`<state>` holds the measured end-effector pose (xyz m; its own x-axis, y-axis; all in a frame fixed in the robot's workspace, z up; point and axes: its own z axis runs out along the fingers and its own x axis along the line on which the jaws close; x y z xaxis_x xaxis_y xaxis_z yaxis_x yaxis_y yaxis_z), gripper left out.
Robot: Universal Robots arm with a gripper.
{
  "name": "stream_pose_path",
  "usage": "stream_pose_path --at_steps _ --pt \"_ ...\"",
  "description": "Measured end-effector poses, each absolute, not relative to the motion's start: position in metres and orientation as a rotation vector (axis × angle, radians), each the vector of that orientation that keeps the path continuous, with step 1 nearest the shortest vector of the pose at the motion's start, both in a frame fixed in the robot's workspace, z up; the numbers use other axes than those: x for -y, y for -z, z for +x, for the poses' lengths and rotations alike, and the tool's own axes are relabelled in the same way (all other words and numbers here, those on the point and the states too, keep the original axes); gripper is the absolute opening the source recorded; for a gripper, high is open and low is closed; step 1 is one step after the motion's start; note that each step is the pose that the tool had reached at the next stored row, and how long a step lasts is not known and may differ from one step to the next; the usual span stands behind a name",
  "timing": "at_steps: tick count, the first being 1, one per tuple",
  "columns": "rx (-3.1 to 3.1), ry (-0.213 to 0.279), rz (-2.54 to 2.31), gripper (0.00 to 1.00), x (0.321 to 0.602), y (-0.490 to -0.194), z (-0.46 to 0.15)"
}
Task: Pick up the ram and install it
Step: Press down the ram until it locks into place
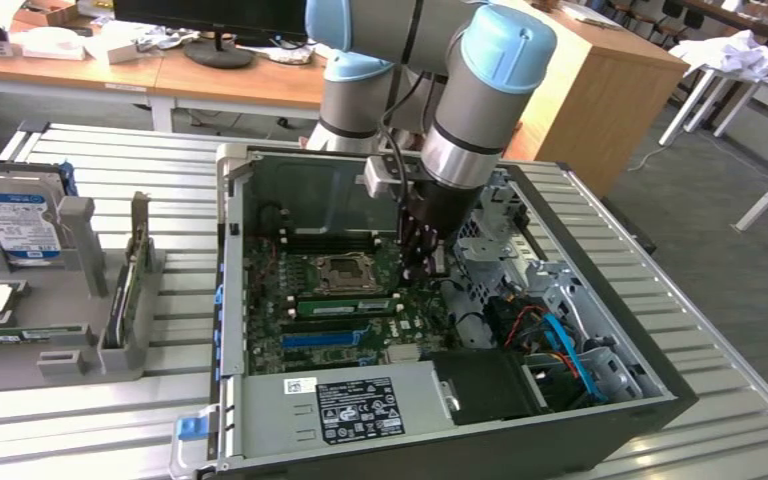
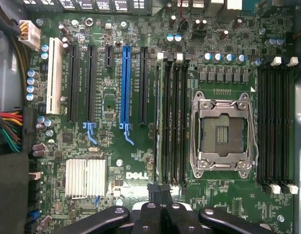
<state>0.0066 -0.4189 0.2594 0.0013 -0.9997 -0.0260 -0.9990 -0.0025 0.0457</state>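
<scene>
The arm reaches down from the top centre of the exterior view into the open computer case (image 1: 651, 385), which lies on its side so the motherboard (image 2: 116, 141) faces up. The gripper (image 1: 427, 262) hangs over the board, its fingers (image 2: 155, 214) clenched together and holding nothing. The ram (image 1: 344, 306) lies seated at the centre of that view, below the empty CPU socket (image 2: 222, 134); the wrist view shows it edge-on in the memory slot (image 2: 160, 117) nearest the blue slot (image 2: 125, 83).

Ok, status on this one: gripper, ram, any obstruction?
Gripper shut. Ram standing in slot beside CPU socket, one end by gripper tips. Nothing across it.
</scene>
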Motion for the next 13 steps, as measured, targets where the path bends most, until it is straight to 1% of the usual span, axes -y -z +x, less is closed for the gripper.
stream_pose_path --at_steps 13 --pt "2.209 0.079 2.213 0.11 0.419 -0.248 0.007"
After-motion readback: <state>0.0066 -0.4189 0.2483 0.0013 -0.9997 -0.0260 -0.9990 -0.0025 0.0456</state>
